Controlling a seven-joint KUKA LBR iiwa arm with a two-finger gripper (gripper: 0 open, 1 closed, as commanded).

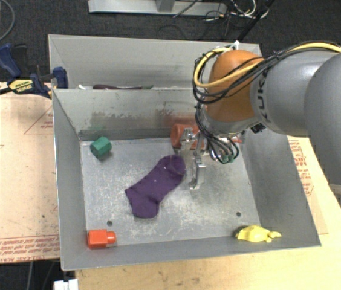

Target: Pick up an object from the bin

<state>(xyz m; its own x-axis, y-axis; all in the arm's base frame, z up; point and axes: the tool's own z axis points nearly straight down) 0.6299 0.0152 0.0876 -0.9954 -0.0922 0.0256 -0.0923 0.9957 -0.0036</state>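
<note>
My gripper (194,181) hangs low over the middle of the bin floor, its tip just right of the upper end of a purple cloth (154,187). The cloth lies flat and stretches from the gripper down toward the bin's left front. I see nothing held in the gripper. A reddish-orange block (179,133) sits against the back wall, just behind the gripper and partly hidden by it.
A green block (101,147) lies in the back left corner and an orange block (101,238) in the front left corner. A small yellow thing (256,234) rests at the front right. The arm with its orange cover and cables hangs over the bin's back right.
</note>
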